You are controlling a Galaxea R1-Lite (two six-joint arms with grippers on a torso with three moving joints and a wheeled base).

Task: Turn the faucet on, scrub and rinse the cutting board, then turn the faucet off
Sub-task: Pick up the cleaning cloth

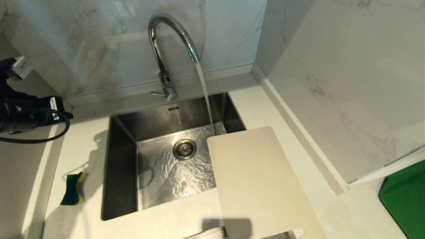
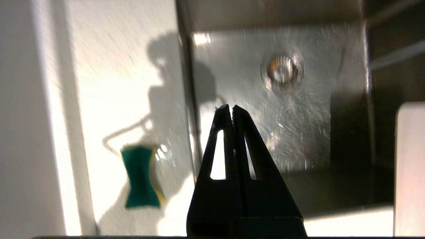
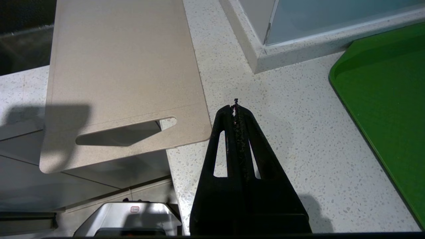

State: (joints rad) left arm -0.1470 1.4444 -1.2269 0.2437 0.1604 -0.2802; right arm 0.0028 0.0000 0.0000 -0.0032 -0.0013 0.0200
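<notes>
The chrome faucet point(image 1: 166, 49) runs; its stream falls into the steel sink point(image 1: 123, 132) just beyond the far edge of the cutting board point(image 1: 255, 179). That cream board lies on the counter right of the sink, one corner over the basin, its slot handle point(image 3: 123, 132) toward me. My left gripper point(image 2: 231, 107) is shut and empty, held high over the sink's left rim; its arm point(image 1: 23, 109) shows at the far left. The right gripper point(image 3: 235, 106) is shut and empty above the counter beside the cutting board point(image 3: 119, 76). A green and yellow sponge point(image 1: 73, 188) lies left of the sink.
A bright green tray point(image 1: 405, 199) lies at the right edge of the counter. Marble walls stand behind the sink and to its right, with a raised ledge point(image 1: 332, 172) along the right wall. The drain point(image 1: 184, 149) sits mid-basin under flowing water.
</notes>
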